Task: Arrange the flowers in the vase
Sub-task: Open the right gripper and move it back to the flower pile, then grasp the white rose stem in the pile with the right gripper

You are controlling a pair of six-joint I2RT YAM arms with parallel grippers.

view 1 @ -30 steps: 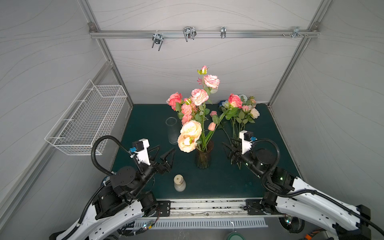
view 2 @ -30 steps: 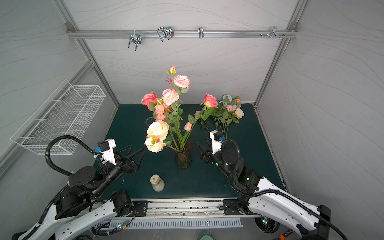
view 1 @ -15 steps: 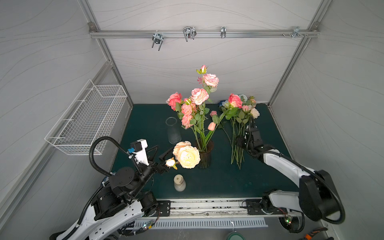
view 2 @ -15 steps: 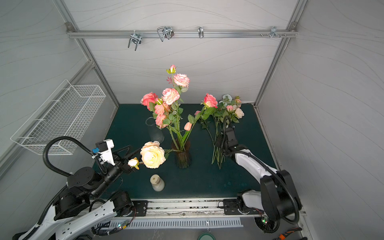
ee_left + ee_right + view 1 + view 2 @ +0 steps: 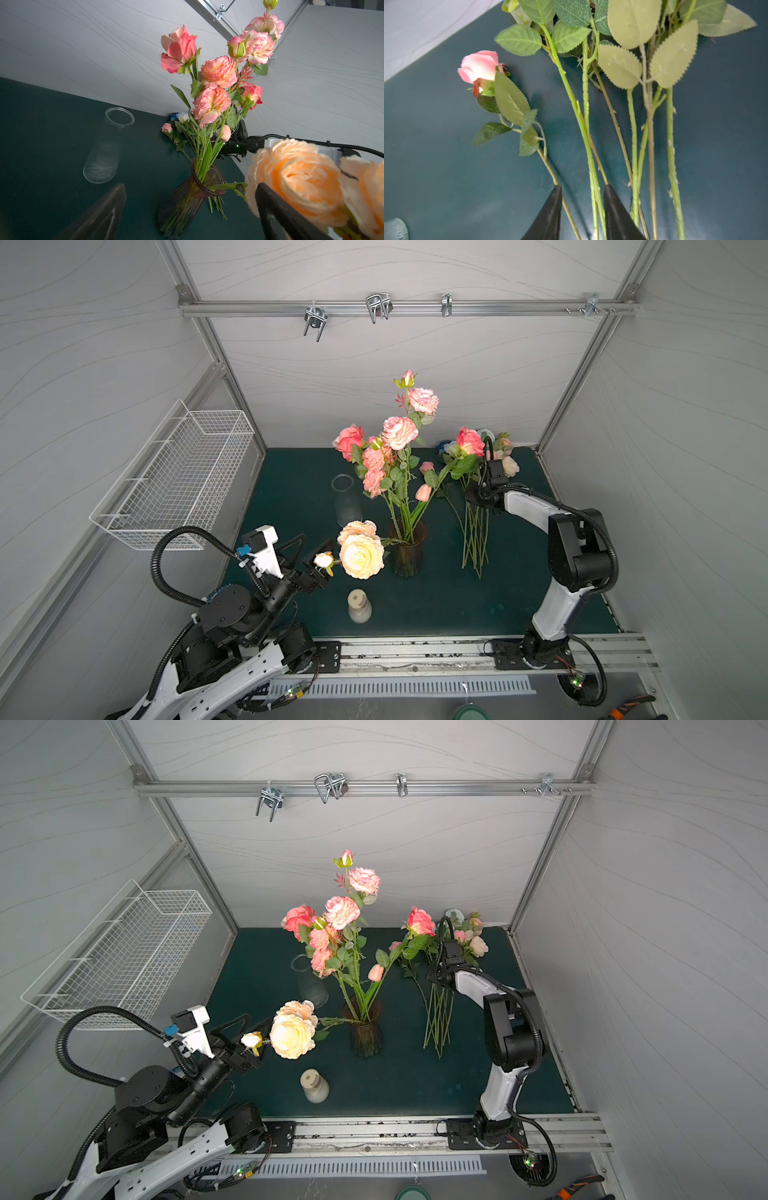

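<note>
1. Where loose stems (image 5: pixel 473 531) lie on the mat (image 5: pixel 291 497) at far right, found right gripper (image 5: pixel 582 188) straddling one green stem, jaws partway apart, not clamped.
2. Logged left gripper (image 5: pixel 316 545) spread wide, near left; cream blooms (image 5: pixel 360 556) against it.
3. Noted pink flowers (image 5: pixel 395 439) upright in dark vase (image 5: pixel 407 560), centre.
</note>
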